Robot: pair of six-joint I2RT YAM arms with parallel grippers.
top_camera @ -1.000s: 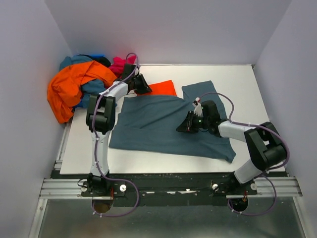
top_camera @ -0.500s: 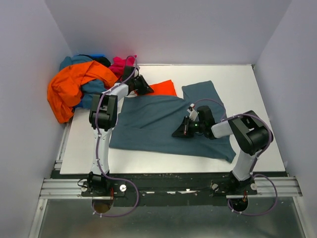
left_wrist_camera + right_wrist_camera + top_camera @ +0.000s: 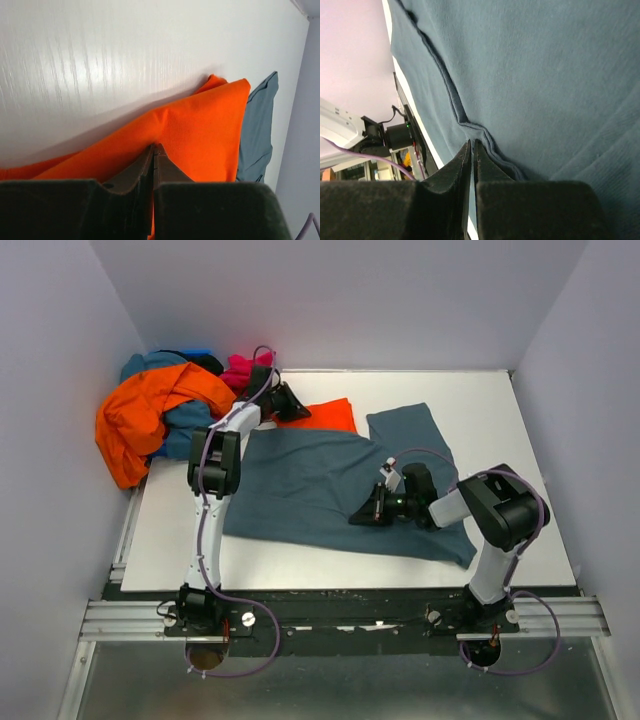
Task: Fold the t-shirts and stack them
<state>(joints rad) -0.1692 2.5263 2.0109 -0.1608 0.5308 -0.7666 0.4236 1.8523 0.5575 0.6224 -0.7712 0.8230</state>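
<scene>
Blue-grey t-shirt [image 3: 545,75] bunches, pinched inside the right pincer [image 3: 471,142].

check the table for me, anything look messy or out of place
Yes. The heap of unfolded shirts in the far left corner spills past the left edge of the table, its orange shirt hanging over the side. The slate shirt lies spread but skewed and rumpled, its far edge meeting the orange-red shirt.
</scene>
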